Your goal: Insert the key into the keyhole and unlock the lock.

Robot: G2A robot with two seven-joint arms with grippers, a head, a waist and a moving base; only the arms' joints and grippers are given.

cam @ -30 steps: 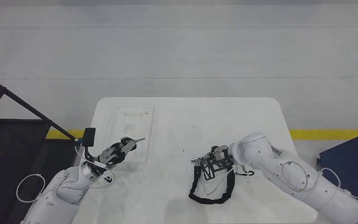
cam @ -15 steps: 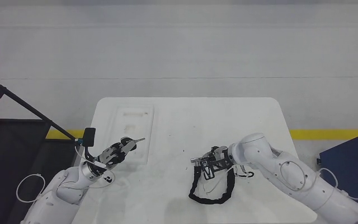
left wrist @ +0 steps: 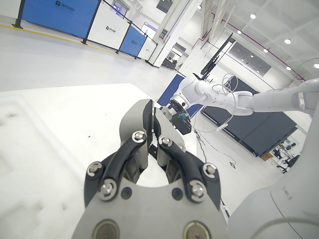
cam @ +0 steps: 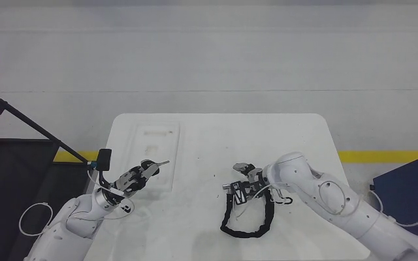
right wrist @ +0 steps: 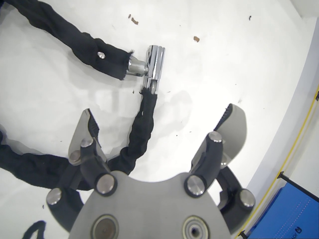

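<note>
A black sleeved chain lock (cam: 245,222) lies looped on the white table (cam: 294,137) near its front. Its silver lock body (right wrist: 155,62) joins the two chain ends (right wrist: 99,53). My right gripper (right wrist: 159,123) hovers open just behind the lock body (cam: 228,186), and one chain end runs between its spread fingers without touching them. My left gripper (cam: 147,171) stays above the table's left side, shut on the key, whose thin silver blade (cam: 161,162) sticks out toward the table's middle. In the left wrist view the fingertips (left wrist: 152,110) are pressed together.
A white foam tray (cam: 155,147) lies on the table's left half under and behind the left gripper. A small black cord loop (cam: 282,199) lies beside the right arm. Small brown crumbs (right wrist: 134,21) dot the table. A black pole (cam: 32,127) slants past the table's left edge.
My right gripper has opened near the lock body, where it was shut earlier. The chain loop has not moved. The left arm has not moved.
</note>
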